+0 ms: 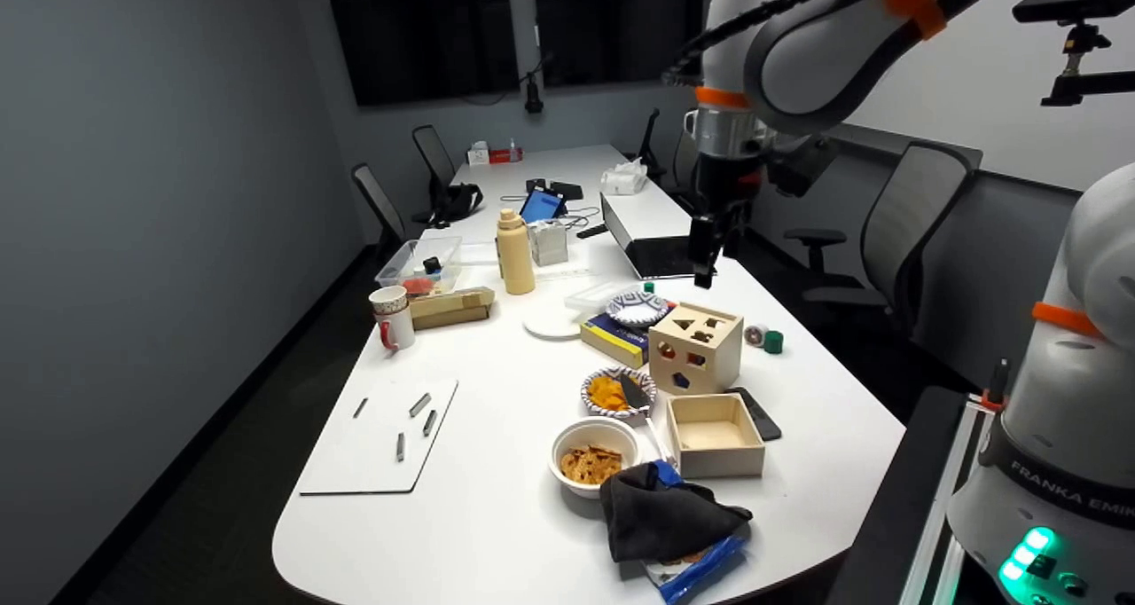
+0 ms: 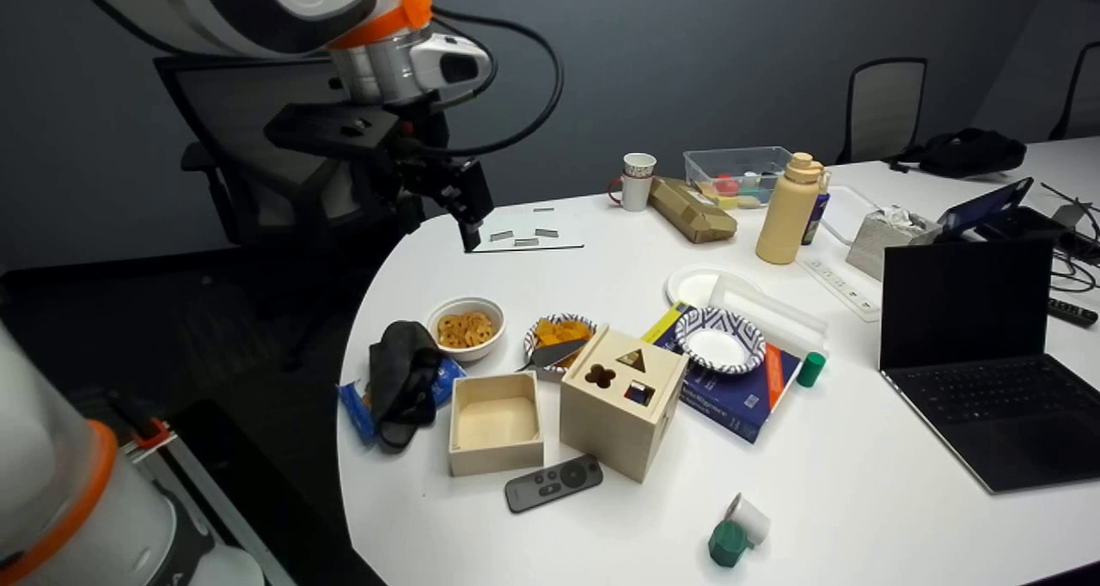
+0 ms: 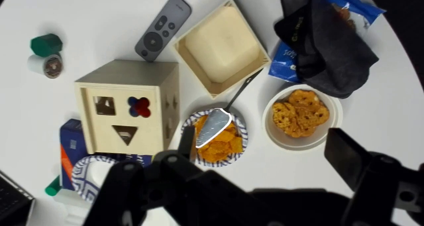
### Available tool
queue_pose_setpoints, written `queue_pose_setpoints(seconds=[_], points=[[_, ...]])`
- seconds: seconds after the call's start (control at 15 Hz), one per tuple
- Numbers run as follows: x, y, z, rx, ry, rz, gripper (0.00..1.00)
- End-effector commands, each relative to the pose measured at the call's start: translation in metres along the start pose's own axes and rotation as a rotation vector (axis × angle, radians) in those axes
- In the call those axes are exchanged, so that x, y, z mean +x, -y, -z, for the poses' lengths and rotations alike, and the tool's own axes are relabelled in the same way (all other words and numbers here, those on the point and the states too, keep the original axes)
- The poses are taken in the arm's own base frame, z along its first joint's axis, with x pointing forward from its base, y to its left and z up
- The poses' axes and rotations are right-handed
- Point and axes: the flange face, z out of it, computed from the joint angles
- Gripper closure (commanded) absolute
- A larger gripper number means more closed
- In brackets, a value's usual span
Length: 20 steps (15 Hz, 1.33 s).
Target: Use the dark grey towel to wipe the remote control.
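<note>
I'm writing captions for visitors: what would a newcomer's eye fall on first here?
Probably the pale wooden shape-sorting box, standing beside the remote control on the white table. Next, the dark grey towel, lying over a blue packet near the table's edge. Above hangs the white robot arm, its jaws open and empty.

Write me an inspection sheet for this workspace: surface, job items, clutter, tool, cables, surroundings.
Surface: white table; spills: nothing seen.
Job items: dark grey towel, crumpled over a blue snack bag; remote control, uncovered, buttons up.
Clutter: open wooden box between towel and remote; shape sorter, white snack bowl, patterned snack bowl.
Tool: open, nothing gripped, above the table.
Cables: black cable looped beside the tool; loose cables farther along.
Surroundings: office chairs, wall screens; people: nothing seen.
</note>
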Motion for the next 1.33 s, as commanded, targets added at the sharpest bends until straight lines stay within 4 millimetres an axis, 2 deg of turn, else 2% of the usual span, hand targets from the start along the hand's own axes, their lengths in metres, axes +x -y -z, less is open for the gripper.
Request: queue_pose_setpoints(seconds=[0.0,0.13,0.27,0.73,0.87,1.27], points=[[0.022,0.064,-0.044,0.032,0.027,0.032,0.00],[0.032,0.092,-0.070,0.034,0.015,0.045,0.00],[0.039,0.110,-0.102,0.049,0.039,0.030,0.00],[0.043,0.138,-0.203,0.133,0.168,-0.008,0.00],[0.043,0.144,-0.222,0.172,0.192,-0.026,0.00],[0.039,0.160,-0.249,0.241,0.239,-0.047,0.00]])
